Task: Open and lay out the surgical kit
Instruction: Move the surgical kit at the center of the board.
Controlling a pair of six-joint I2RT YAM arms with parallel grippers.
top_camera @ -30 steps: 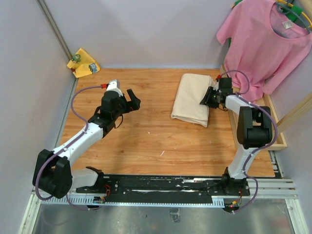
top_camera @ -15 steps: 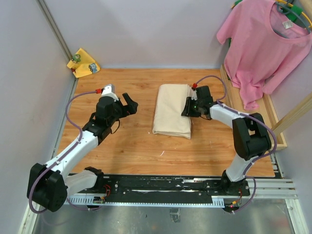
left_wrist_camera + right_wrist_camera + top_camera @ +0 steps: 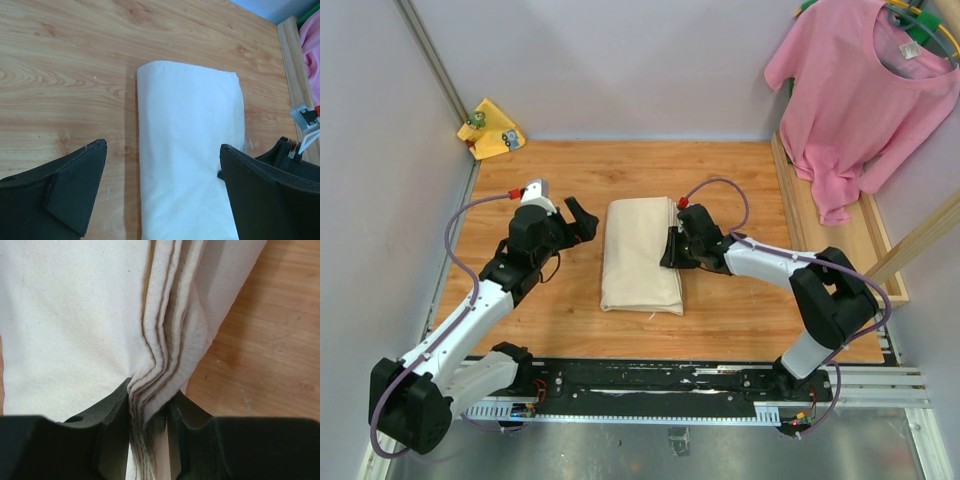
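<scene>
My right gripper (image 3: 148, 405) was clenched on the layered right edge of the folded beige cloth bundle (image 3: 640, 255), with several hems pinched between its fingers. The bundle lay flat near the middle of the wooden worktop (image 3: 740, 310). My left gripper (image 3: 582, 222) hung wide open just beside the bundle's left edge, holding nothing.

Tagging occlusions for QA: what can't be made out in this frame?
Kit contents: every view, hidden inside the folded beige cloth wrap.
Wrap's lower end: left wrist view, cut off by the bottom edge.
Pink T-shirt upper part: top view, cut off by top and right edges.
</scene>
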